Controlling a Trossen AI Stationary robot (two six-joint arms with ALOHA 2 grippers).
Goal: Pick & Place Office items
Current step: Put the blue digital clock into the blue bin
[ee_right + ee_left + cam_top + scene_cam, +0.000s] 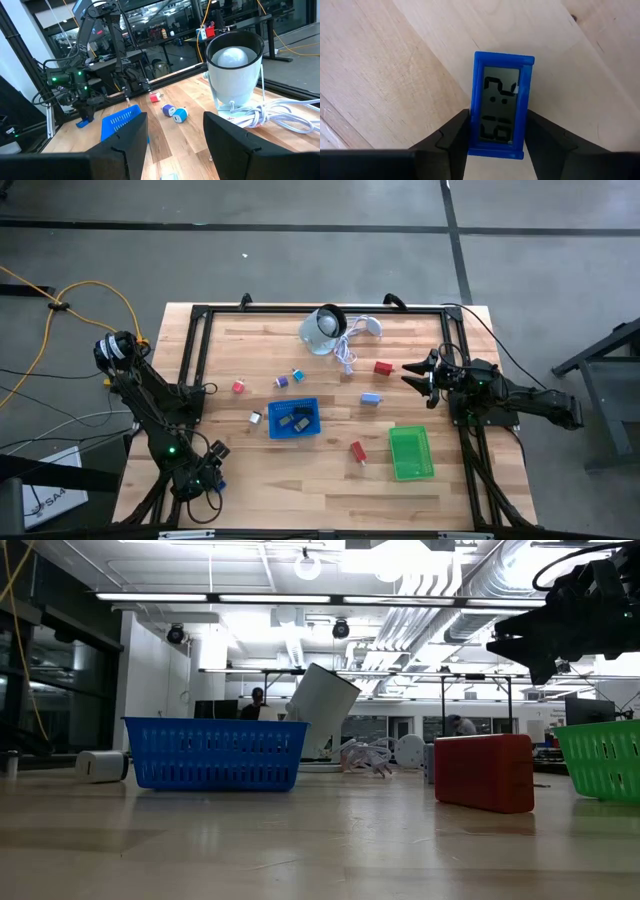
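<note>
The left claw (497, 142) pinches a blue clock (501, 102) above bare surface (395, 75) near its corner; the right claw (175, 145) hovers spread.

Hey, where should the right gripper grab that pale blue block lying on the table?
Probably from straight above, closing on the two long sides of the pale blue block at its middle. It lies flat, looks longer than wide, and sits clear of the other pieces. The open right gripper is close by.

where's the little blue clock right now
The blue clock is pinched in the left claw at the table's near-left corner, well clear of the blue basket.
</note>
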